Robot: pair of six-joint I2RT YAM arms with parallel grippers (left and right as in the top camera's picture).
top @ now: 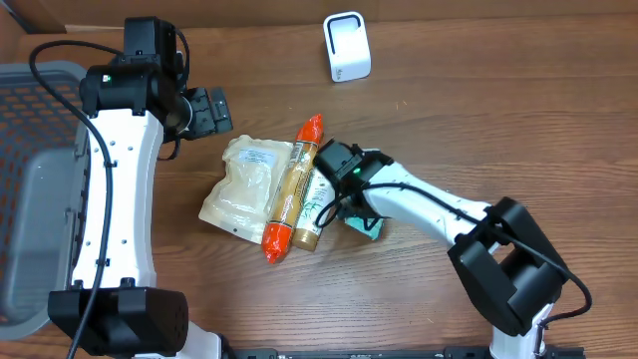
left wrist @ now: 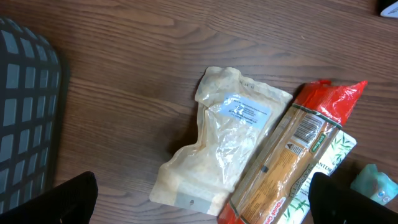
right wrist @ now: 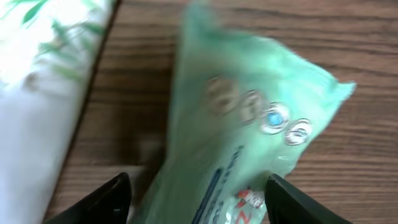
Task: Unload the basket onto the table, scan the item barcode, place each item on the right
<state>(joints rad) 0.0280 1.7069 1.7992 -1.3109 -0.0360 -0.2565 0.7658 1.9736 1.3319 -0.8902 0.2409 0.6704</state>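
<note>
Far left: grey basket (top: 40,179). Next, left gripper (top: 211,110), fingers (left wrist: 74,199) spread to their widest, holding nothing, hovering up and left of the pile.

Then the pile: beige pouch (top: 239,184), red-ended long packet (top: 291,189) beside it, white leaf-print packet (top: 321,194) alongside.

Just right of these, flat on the table: green packet (right wrist: 236,112), likely the item to scan, mostly hidden under the right gripper (top: 354,211) in the overhead view. Sits directly below that gripper, long axis running away from the wrist camera, so the fingers (right wrist: 112,199) straddle its narrow width. Right arm plainly nearer. Jaws partly spread, one each side of the packet. No firm pinch visible, contact unclear.

Well apart, toward the back: white scanner (top: 346,47).
</note>
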